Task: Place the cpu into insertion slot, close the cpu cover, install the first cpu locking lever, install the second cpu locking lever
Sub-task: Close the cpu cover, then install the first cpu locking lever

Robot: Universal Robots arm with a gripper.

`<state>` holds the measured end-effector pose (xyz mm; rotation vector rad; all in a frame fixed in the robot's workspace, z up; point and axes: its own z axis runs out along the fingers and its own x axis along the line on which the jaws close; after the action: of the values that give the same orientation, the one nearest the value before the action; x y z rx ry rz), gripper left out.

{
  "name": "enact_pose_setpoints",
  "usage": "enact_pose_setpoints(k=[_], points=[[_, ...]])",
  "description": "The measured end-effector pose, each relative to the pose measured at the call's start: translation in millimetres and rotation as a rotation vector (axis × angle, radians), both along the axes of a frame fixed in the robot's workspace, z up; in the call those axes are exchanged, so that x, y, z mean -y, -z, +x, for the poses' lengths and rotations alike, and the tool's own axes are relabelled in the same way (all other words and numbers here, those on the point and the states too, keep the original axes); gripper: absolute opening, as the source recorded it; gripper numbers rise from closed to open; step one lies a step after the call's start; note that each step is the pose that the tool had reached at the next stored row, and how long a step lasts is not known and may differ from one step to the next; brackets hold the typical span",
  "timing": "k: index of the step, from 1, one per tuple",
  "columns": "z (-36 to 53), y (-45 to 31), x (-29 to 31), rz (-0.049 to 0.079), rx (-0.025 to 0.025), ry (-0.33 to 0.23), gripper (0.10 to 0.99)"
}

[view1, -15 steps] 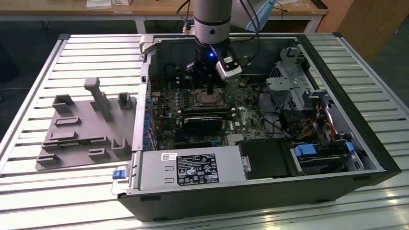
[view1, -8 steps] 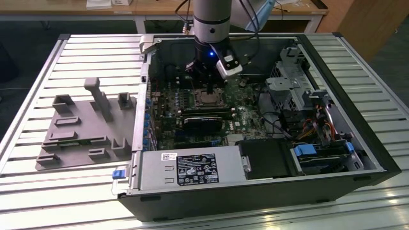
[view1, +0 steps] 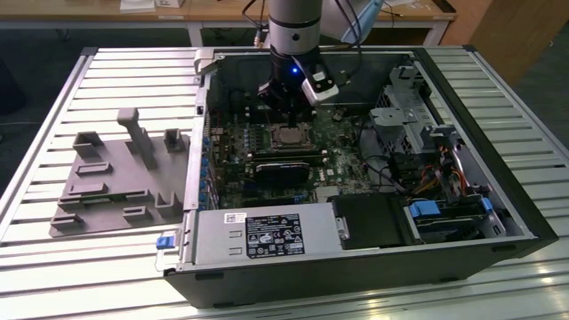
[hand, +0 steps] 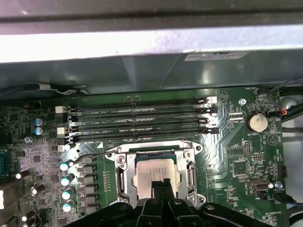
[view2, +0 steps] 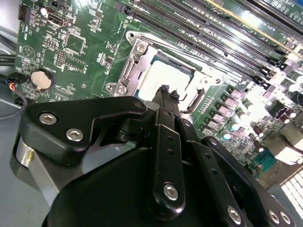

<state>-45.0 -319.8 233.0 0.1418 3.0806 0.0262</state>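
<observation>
Cpu (hand: 150,171) lies flat in the slot (hand: 158,154) on the motherboard (hand: 246,161). Its silver top shows through the window of the cover (hand: 124,176), which we see lying down around it in both wrist views. We find the gripper (hand: 161,184) over one edge of the chip, its two black fingers (view2: 163,101) pressed together with nothing between them; whether the tips touch the metal top we cannot tell. A thin lever (hand: 94,155) runs out from one corner of the cover, and we cannot tell whether it is latched. Four long memory slots (hand: 142,118) lie just beside the slot, and a coin battery (hand: 257,123) sits well apart from it. In the exterior view the arm (view1: 294,27) reaches down into an open case (view1: 498,173) lying on a slatted desk (view1: 124,73), with a grey moulded tray (view1: 116,187) at the exterior view's left.
</observation>
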Motion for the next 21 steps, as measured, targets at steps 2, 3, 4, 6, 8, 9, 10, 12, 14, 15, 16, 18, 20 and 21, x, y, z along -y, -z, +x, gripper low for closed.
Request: enact_pose_setpoints(k=[2,3,4,6,8,9,10,12,14,15,16,18,20,21], points=[[-0.2,-1.6,0.0,0.000,0.0012,0.000,0.102],[-0.2,-1.5,0.0,0.000,0.0014,0.000,0.102],[-0.1,-1.5,0.0,0.000,0.0014,-0.001,0.102],[-0.2,-1.6,0.0,0.000,0.0016,-0.001,0.102],[-0.2,-1.6,0.0,0.000,0.0016,-0.001,0.102],[-0.2,-1.6,0.0,0.000,0.0016,-0.001,0.102],[-0.2,-1.6,0.0,0.000,0.0016,-0.001,0.102],[-0.2,-1.6,0.0,0.000,0.0016,-0.001,0.102],[-0.2,-1.6,0.0,0.000,0.0016,-0.001,0.102],[-0.2,-1.6,0.0,0.000,0.0016,-0.001,0.102],[-0.3,-1.6,0.0,0.000,0.0016,0.000,0.102],[-2.3,-1.7,0.0,0.000,0.0015,0.000,0.102],[-6.4,-1.6,0.0,0.000,0.0016,0.000,0.102],[-8.7,-1.6,0.0,0.000,0.0017,0.000,0.102]])
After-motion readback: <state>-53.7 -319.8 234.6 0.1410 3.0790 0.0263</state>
